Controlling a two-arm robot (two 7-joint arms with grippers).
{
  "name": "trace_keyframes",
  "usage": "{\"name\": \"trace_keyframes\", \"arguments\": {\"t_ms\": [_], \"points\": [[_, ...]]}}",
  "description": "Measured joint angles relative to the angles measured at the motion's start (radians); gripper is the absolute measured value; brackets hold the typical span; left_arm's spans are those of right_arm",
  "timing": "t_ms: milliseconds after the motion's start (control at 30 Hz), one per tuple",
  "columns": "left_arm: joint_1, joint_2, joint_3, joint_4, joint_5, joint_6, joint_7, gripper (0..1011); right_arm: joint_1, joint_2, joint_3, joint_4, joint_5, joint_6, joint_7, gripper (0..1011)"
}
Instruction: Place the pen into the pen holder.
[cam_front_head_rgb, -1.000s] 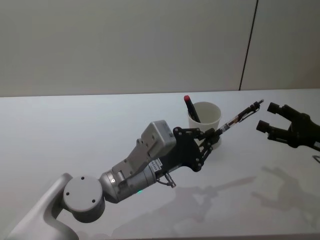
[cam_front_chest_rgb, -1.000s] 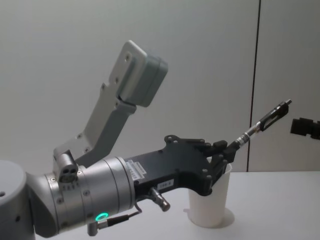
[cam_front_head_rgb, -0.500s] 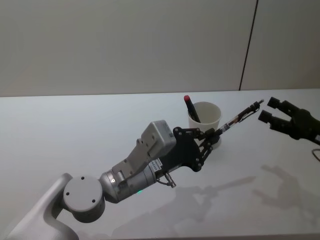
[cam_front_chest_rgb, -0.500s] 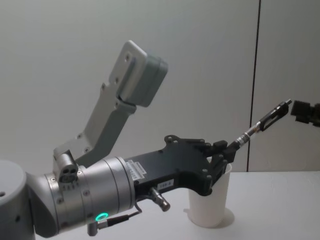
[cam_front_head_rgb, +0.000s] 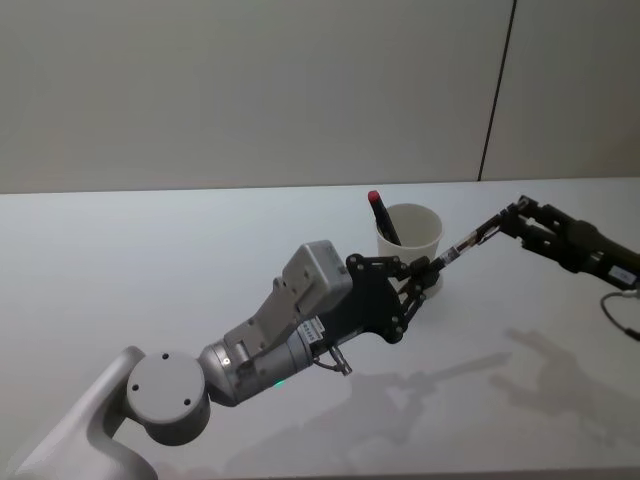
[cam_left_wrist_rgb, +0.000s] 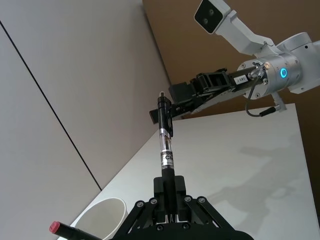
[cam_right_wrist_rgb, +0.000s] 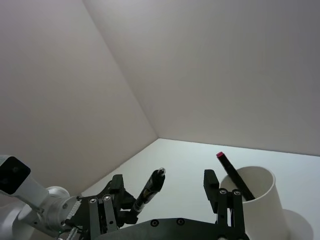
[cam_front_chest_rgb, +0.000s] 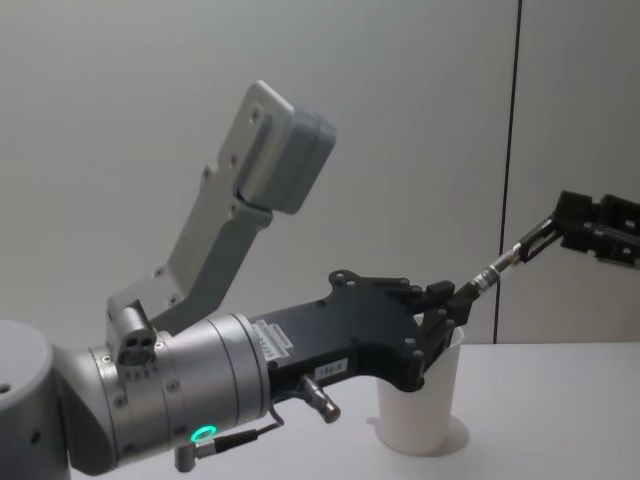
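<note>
My left gripper (cam_front_head_rgb: 430, 266) is shut on the lower end of a slim black-and-clear pen (cam_front_head_rgb: 480, 234), held slanting up and to the right just in front of the pen holder (cam_front_head_rgb: 411, 240), a white paper cup. A second pen with a red cap (cam_front_head_rgb: 380, 215) stands in the cup. My right gripper (cam_front_head_rgb: 522, 214) is at the pen's upper end. In the right wrist view its fingers (cam_right_wrist_rgb: 210, 179) stand apart on either side of the pen (cam_right_wrist_rgb: 152, 187), open and not touching it. From the chest view the pen (cam_front_chest_rgb: 505, 258) rises above the cup (cam_front_chest_rgb: 425, 405).
The white table (cam_front_head_rgb: 150, 260) runs to a pale wall behind. My left forearm (cam_front_head_rgb: 270, 345) crosses the front middle of the table. A dark vertical seam (cam_front_head_rgb: 497, 90) marks the wall at the right.
My right gripper has moved left and forward, from beside the pen's tip to straddling it. The left gripper and the pen have stayed put.
</note>
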Motion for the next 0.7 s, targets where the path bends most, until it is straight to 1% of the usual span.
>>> {"name": "trace_keyframes", "arguments": {"t_ms": [333,533,700], "points": [[0.0,0.0,0.0,0.0,0.0,0.0,0.0,134,-0.009,-0.012,-0.028,0.004,0.032,0.024,0.0,1001],[0.0,0.0,0.0,0.0,0.0,0.0,0.0,134,-0.016,-0.018,-0.042,0.006,0.05,0.027,-0.008,1002],[0.0,0.0,0.0,0.0,0.0,0.0,0.0,134,-0.022,-0.025,-0.055,0.011,0.074,0.024,-0.019,1002]]}}
